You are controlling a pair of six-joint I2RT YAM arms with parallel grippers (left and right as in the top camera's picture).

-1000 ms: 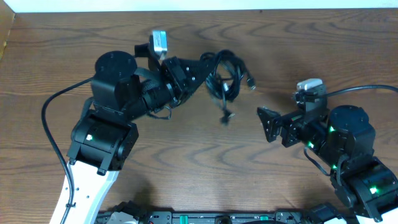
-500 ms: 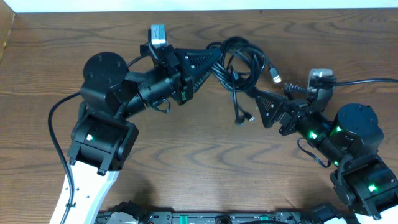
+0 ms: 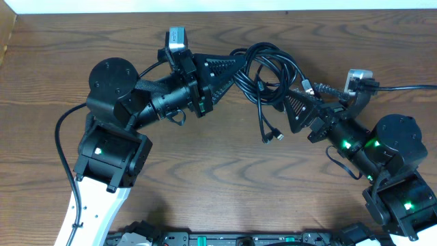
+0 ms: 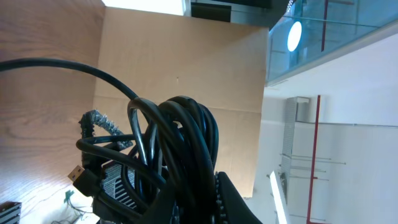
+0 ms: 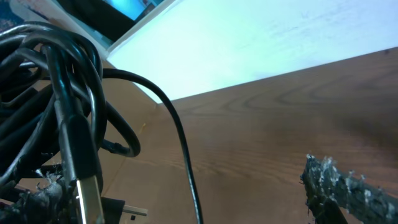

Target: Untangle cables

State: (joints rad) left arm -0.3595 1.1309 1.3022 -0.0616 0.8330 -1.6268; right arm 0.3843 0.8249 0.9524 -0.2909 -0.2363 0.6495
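Observation:
The cables [image 3: 265, 67] are a knotted clump of thin black cords hanging above the wooden table [image 3: 205, 171], with plug ends dangling lower down [image 3: 272, 137]. My left gripper [image 3: 234, 68] is shut on the clump's left side. In the left wrist view the cables [image 4: 180, 137] fill the space between my fingers [image 4: 239, 202], and a USB plug [image 4: 77, 173] sticks out to the left. My right gripper [image 3: 300, 97] is open at the clump's right edge. In the right wrist view one strand [image 5: 186, 168] runs between its spread fingers [image 5: 345, 186], and the clump [image 5: 56, 87] is on the left.
A thick black arm cable [image 3: 61, 130] loops off the left arm over the table. Another arm cable [image 3: 403, 87] runs off to the right. A pale wall edge [image 3: 205, 5] borders the table's far side.
My left gripper has lifted the clump a little. My right gripper has moved up near the clump's right edge, and has stayed open.

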